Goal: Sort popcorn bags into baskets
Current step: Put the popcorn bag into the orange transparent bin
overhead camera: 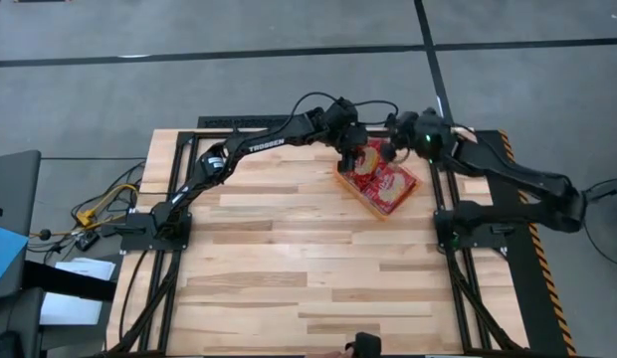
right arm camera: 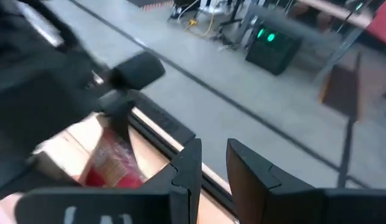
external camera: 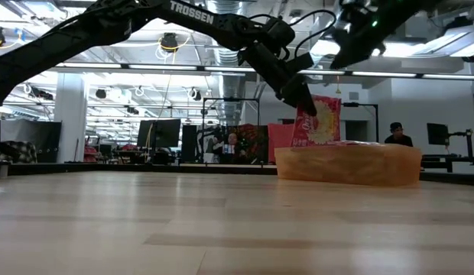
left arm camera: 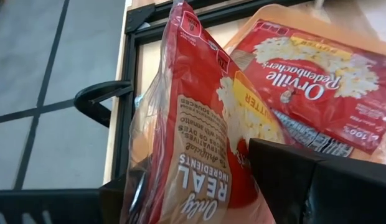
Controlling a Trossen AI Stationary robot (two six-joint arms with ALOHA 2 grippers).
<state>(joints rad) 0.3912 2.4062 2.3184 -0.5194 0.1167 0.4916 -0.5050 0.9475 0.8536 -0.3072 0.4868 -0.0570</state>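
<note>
My left gripper [overhead camera: 350, 151] is shut on a red popcorn bag [overhead camera: 371, 157] at the far right of the table. The bag stands upright over the orange basket [external camera: 348, 164]. Flat in the basket [overhead camera: 356, 195] lie more popcorn bags [overhead camera: 390, 185], one with its printed face up [left arm camera: 311, 87]. My right gripper [overhead camera: 393, 139] hovers beyond the basket near the table's far edge. Its fingers [right arm camera: 211, 165] stand a little open with nothing between them. My left gripper pinches the bag's two flat faces between its two fingers [left arm camera: 292, 177], near the bag's upper end [external camera: 307, 107]. The fingers slant down from the table's left. The bag hangs upright below them, its lower end [external camera: 317, 141] at the basket's rim; whether it rests inside is hidden.
Black frame rails [overhead camera: 249, 123] run along the table's far edge, close behind both grippers. Bare wood [overhead camera: 289, 268] spreads to the left of and nearer than the basket. A dark object [overhead camera: 364, 344] sits at the near edge. A person [external camera: 395, 135] shows in the room beyond.
</note>
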